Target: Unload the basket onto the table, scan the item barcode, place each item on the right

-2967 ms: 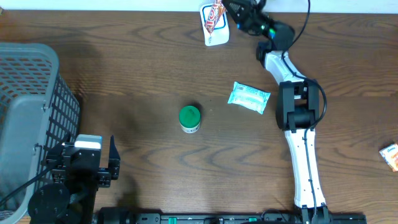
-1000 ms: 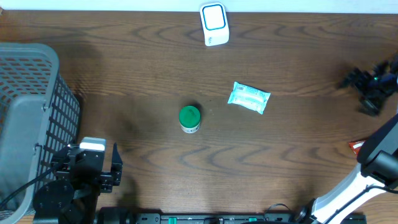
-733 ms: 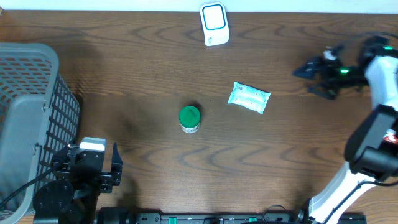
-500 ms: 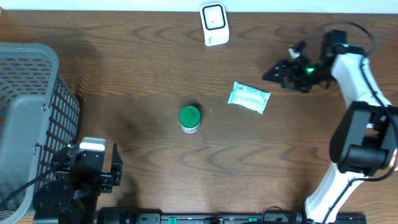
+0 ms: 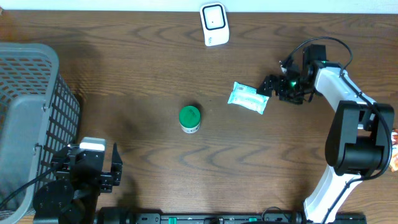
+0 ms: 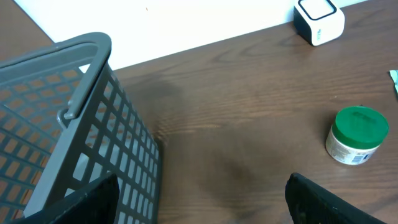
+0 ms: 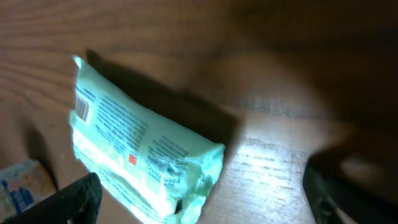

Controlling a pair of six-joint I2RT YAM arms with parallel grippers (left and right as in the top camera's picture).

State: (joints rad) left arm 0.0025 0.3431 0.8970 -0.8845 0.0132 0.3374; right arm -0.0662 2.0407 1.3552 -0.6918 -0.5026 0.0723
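Approach step: my right hand [image 5: 271, 87], wide open, sits beside the packet [image 5: 247, 97]; next I must straddle and grip it.

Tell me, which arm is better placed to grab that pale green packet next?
The right. The right fingers hover open just beside the pale green packet, while the left fingers sit far off by the grey basket.
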